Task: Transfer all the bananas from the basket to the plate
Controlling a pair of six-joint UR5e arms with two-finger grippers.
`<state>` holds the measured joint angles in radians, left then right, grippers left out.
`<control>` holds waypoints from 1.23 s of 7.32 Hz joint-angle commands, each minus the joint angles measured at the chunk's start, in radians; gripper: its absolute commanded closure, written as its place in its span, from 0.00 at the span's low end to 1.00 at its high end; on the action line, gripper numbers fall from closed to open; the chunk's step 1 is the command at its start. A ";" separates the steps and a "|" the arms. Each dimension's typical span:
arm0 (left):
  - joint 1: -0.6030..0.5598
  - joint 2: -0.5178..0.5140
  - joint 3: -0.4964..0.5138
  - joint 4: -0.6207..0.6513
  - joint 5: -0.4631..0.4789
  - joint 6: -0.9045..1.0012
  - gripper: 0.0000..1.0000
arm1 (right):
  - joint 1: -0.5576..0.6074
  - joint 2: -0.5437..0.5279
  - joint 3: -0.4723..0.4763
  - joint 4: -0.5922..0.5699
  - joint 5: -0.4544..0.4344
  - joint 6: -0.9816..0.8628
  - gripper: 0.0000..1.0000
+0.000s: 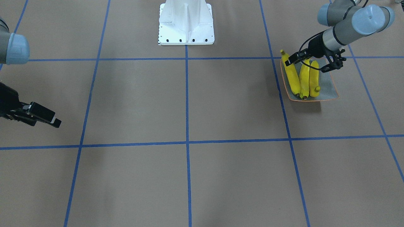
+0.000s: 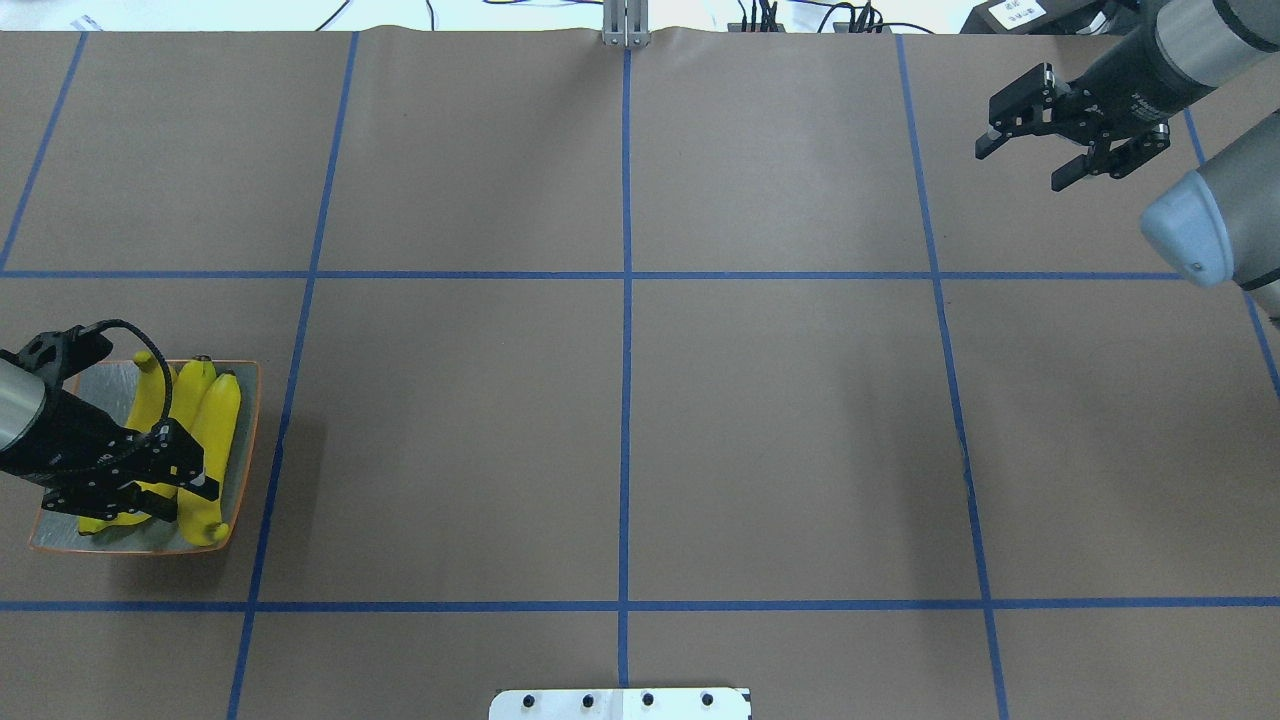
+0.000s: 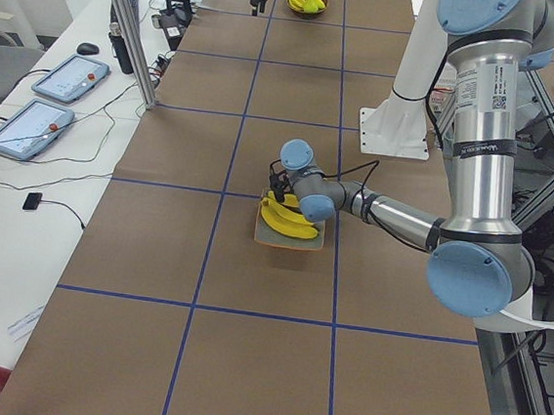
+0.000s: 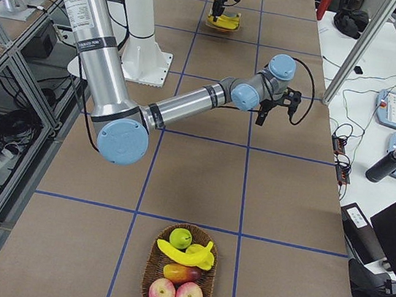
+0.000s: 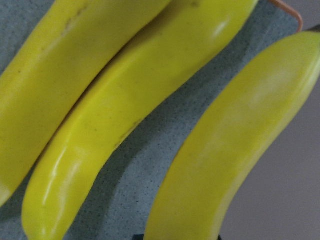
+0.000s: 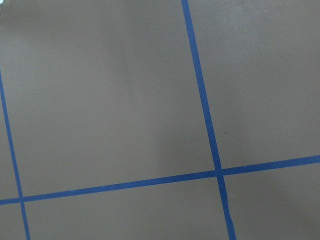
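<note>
Brown surface, taped grid. Three bananas (image 1: 304, 78) lie on plate (image 1: 328, 85) under left tool (image 1: 311, 63), which is released and about half open. One banana (image 4: 183, 253) looks left in basket (image 4: 145, 278), well apart from right tool (image 2: 1025, 165), which is also released and empty.

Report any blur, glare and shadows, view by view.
Left wrist-mounted: the bananas fill the frame, soft-edged and out of focus, with pale glare streaks on their skins. Overhead exterior: the plate throws a soft shadow on the table below and to its right, and the strip beyond the far edge is blown out white. Right wrist-mounted: the tape lines are fairly sharp under even light.
</note>
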<state>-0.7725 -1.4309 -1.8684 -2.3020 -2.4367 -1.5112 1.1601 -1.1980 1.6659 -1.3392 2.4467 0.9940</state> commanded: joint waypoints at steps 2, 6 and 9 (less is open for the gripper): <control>-0.043 -0.003 -0.009 -0.001 -0.007 0.002 0.00 | 0.004 0.000 0.000 0.000 0.000 -0.002 0.00; -0.276 -0.077 -0.035 -0.001 0.002 0.096 0.00 | 0.111 -0.124 -0.009 -0.002 -0.020 -0.275 0.00; -0.343 -0.098 -0.023 0.001 0.057 0.216 0.00 | 0.231 -0.360 -0.009 -0.002 -0.178 -0.657 0.00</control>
<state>-1.1001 -1.5143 -1.8966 -2.3013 -2.4156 -1.3202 1.3380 -1.4682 1.6578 -1.3407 2.3234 0.4797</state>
